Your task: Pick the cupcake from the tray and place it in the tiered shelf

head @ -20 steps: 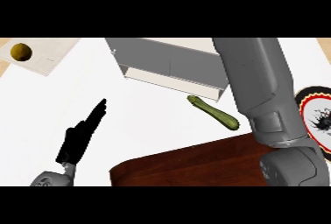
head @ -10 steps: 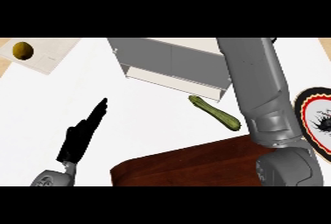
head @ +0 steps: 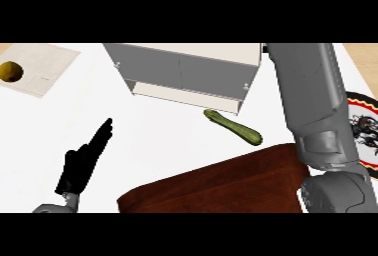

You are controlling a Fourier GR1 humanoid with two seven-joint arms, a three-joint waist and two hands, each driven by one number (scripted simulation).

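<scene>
Head view of the carrying step. The tiered shelf [head: 184, 67] stands at 12 o'clock on the white desk [head: 162, 137], and the brown tray [head: 221, 185] lies at 6 o'clock.

The cupcake shows nowhere. It is not on the visible part of the tray, nor on the shelf level in sight. Its heading and long axis therefore cannot be read.

The right forearm [head: 314, 110] rises from 5 o'clock, crosses the tray's right end and runs toward 12 o'clock past the shelf's right side. The right hand lies beyond the upper edge, so its state cannot be told.

Judged step: transfer to, or placement in, the shelf, with the cupcake probably at the unseen hand. The next move calls for setting it base-down on a level and withdrawing without tipping it.

The left hand [head: 83, 162] rests at 8 o'clock, fingers released and straight, pointing toward 1 o'clock. A green zucchini [head: 235, 127] lies between shelf and tray, its long axis running from 10 to 4 o'clock.
</scene>
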